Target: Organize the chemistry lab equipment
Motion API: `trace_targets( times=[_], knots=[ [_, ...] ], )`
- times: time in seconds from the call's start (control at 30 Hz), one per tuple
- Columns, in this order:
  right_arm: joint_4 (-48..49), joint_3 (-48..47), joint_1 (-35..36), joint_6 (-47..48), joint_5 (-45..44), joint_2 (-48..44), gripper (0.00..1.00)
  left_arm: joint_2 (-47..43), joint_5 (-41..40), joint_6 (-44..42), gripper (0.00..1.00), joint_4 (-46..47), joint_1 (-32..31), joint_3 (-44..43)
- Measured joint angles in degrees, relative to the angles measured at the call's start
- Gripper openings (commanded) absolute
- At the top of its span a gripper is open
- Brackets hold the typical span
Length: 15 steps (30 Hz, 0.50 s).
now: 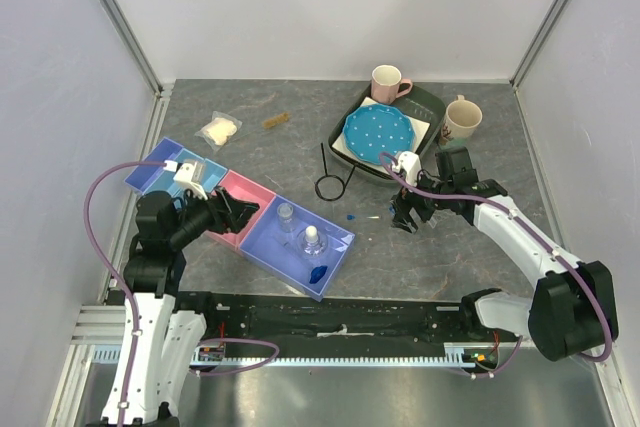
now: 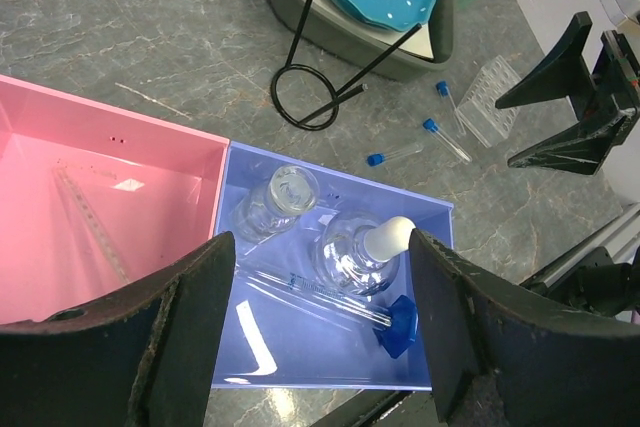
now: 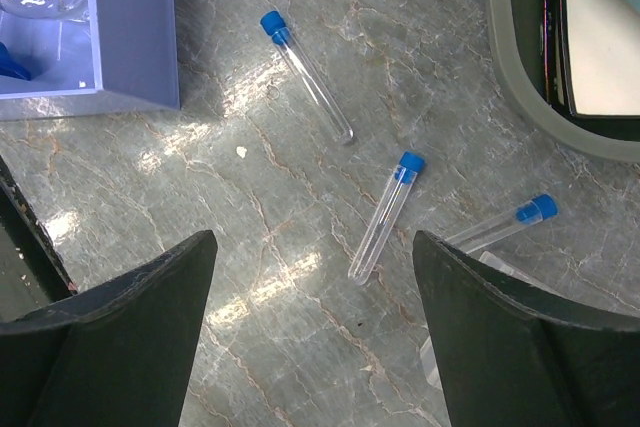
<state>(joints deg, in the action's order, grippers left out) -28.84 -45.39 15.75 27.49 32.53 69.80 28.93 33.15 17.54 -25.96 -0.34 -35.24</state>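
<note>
My left gripper point(image 1: 247, 213) is open and empty, hovering over the pink bin. In the left wrist view point(image 2: 322, 257) the purple bin holds two clear little bottles point(image 2: 281, 195) point(image 2: 352, 255), a thin glass stick point(image 2: 330, 292) and the blue hexagonal piece point(image 2: 400, 325). My right gripper point(image 1: 408, 219) is open and empty above the table. In the right wrist view point(image 3: 315, 247) three blue-capped tubes point(image 3: 307, 77) point(image 3: 385, 215) point(image 3: 505, 225) lie flat below it. The clear tube rack point(image 2: 487, 99) stands beside them. The black wire ring point(image 1: 330, 185) lies by the tray.
A pink bin point(image 1: 240, 195) with a thin stick point(image 2: 95, 227) in it and a blue bin point(image 1: 150, 175) sit left of the purple one. The bag of white wads point(image 1: 219, 130) and a small brown stick point(image 1: 276, 121) lie far left. A dark tray point(image 1: 352, 162) holds the blue dotted plate point(image 1: 379, 133); two mugs point(image 1: 388, 82) point(image 1: 461, 119) stand beside it.
</note>
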Motion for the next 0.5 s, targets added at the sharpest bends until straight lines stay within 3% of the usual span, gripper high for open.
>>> trace_targets(
  times=[0.33,0.5],
  knots=[
    [0.74,0.81,-1.46,0.22,1.95,-0.02,0.88,6.82,-4.85,0.98,0.75,-0.76,0.0,0.0],
    [1.05,1.11,-3.02,0.22,3.28,-0.46,0.88,15.02,-9.9,1.77,0.64,-2.6,0.0,-0.52]
  ],
)
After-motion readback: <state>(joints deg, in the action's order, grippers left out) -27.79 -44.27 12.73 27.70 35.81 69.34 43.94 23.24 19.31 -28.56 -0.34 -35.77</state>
